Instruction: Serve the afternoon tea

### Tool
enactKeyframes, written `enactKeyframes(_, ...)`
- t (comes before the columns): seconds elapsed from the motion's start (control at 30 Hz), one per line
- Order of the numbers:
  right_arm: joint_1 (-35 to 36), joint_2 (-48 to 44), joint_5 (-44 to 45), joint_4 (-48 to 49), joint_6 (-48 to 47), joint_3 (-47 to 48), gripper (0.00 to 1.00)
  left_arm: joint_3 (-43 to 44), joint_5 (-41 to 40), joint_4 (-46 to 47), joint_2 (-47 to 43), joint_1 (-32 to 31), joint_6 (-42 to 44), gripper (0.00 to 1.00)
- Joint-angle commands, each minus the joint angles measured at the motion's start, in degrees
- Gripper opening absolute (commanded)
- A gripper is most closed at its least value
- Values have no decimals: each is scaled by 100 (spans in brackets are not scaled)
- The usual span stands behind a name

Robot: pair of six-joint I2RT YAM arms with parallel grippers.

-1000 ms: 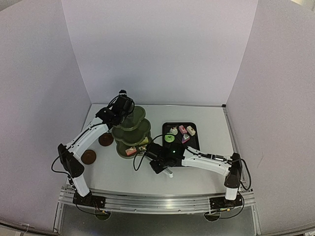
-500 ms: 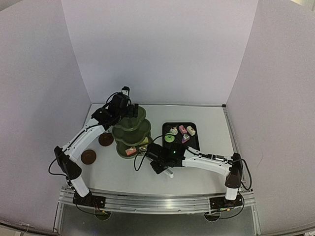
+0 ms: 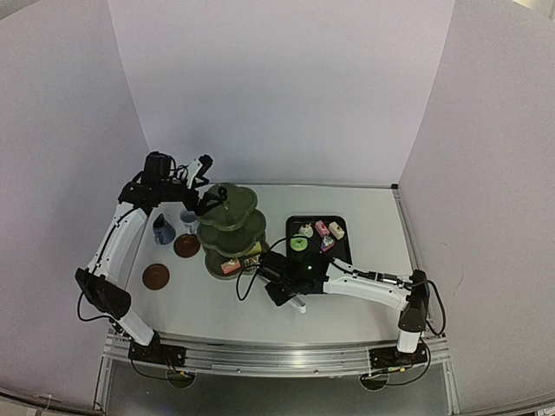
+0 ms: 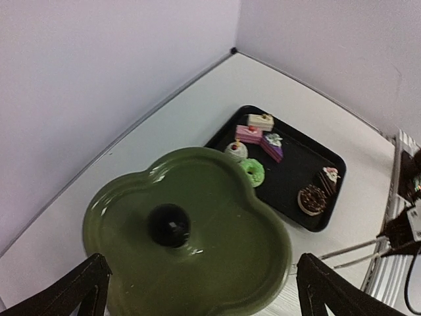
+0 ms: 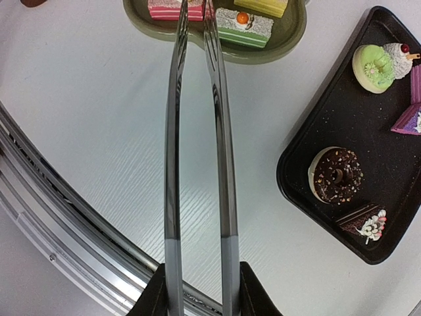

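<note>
2 risks stand out. 1st: the left gripper (image 4: pixel 202 263) hangs above the top tier of the olive-green three-tier scalloped stand (image 4: pixel 217 217), its fingers (image 4: pixel 89 286) spread wide either side of the dark knob (image 4: pixel 169 225). A low sideways move would likely clip knob or rim and rock the stand and the small cakes on its bottom tier.

2nd: the right gripper (image 5: pixel 204 293) is clamped on the pale metal tongs (image 5: pixel 174 164), whose tips reach the pink striped cake (image 5: pixel 164 8) on that bottom tier. Cannot tell if they pinch it; a push could shove it off.

Left arm: raised high, elbow bent, wrist aimed down. Right arm: low, stretched across the table toward the stand's base.

Off to the left, the dark-blue cup (image 3: pixel 162 230) and pale cup (image 3: pixel 187 217) sit near the brown round saucers (image 3: pixel 186 246), not on them. More cakes lie on the black rectangular tray (image 3: pixel 340 253).
</note>
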Motion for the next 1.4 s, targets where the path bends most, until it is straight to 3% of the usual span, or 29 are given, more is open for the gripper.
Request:
enactKeyframes(0.0,-23,-351,65,162,20,3,27,629,1394,-612,390,-71,1602,100)
enactKeyframes(0.17,-24,-464,86,188,89,-73,27,1155,1332,-839,981,18,1907,99)
enactKeyframes(0.37,-18,-548,94,264,136,-175,27,1085,1359,-507,1140,28,1840,96)
enactKeyframes(0.73,-22,-460,54,306,92,-118,27,1012,1146,-332,1295,30,1828,69)
enactKeyframes(1.07,-24,-478,78,315,92,-131,26,1060,700,-191,1462,30,1936,60)
enactKeyframes(1.37,-22,-496,82,324,93,-124,26,830,756,59,1273,30,1688,22)
